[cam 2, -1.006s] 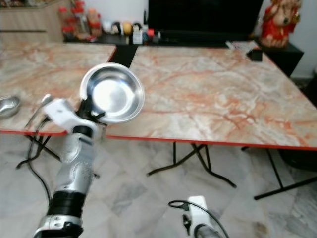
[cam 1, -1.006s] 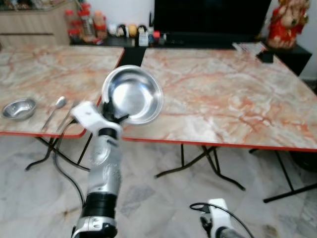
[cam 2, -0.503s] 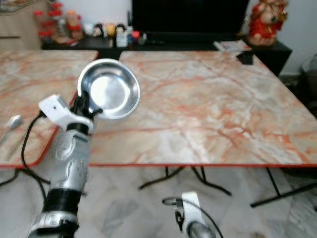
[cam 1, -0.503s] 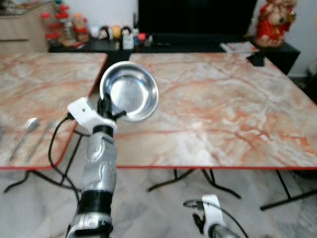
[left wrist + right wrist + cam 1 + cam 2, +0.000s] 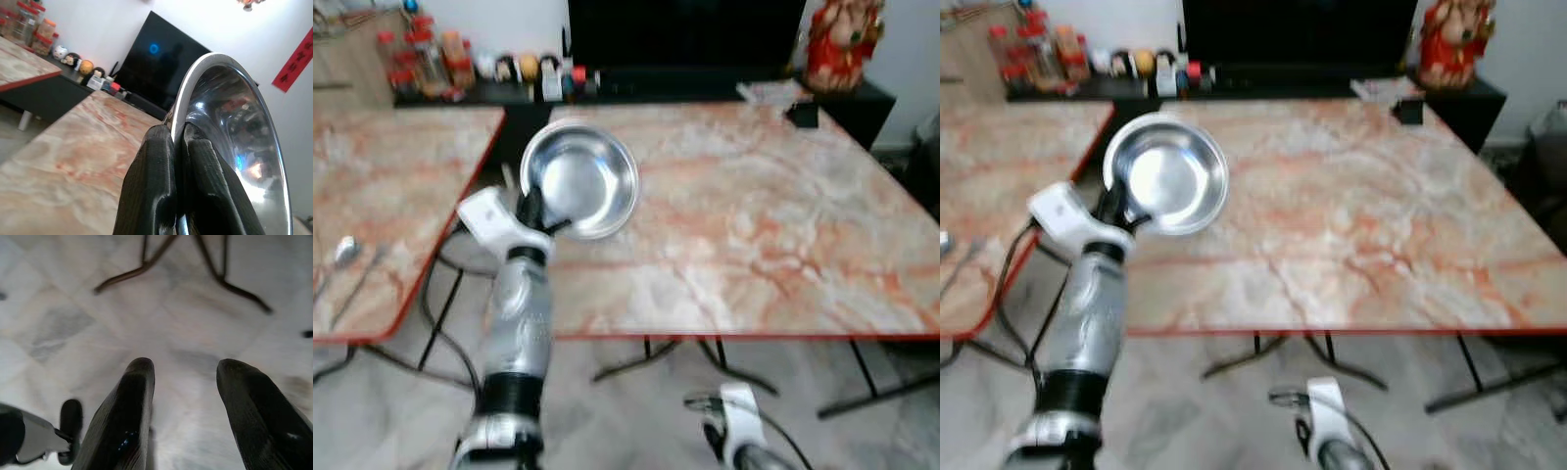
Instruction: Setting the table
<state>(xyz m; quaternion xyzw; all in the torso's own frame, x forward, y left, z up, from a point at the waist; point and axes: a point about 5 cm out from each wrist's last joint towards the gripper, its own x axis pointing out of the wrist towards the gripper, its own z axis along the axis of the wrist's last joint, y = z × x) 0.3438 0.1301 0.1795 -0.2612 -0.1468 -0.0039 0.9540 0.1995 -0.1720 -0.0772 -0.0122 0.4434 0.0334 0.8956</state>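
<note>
Left eye view: the left gripper (image 5: 530,211) is raised in front of the robot, its black fingers clamped on the rim of a steel bowl (image 5: 579,179). The bowl is held tilted, its hollow facing the camera, over the near left part of a marble-patterned table (image 5: 754,245) with a red edge. A second table (image 5: 382,196) of the same pattern stands to the left, with a gap between the two. A spoon (image 5: 340,257) lies near that table's front edge; a thin utensil beside it is too blurred to identify. Behind the tables, a dark television (image 5: 685,34) stands on a low black cabinet, with jars (image 5: 421,59) to its left and a red figurine (image 5: 832,44) to its right.

Right eye view: the same layout. The white wrist housing of the right arm (image 5: 1322,421) hangs low over the marble floor (image 5: 1195,411).

Left wrist view: the two fingers (image 5: 151,196) are pressed together with the bowl's rim pinched between them; the polished inside of the bowl reflects the room.

Right wrist view: the right gripper (image 5: 188,421) points down at the floor, fingers spread apart with nothing between them. Table legs (image 5: 195,264) cross the floor beyond.
</note>
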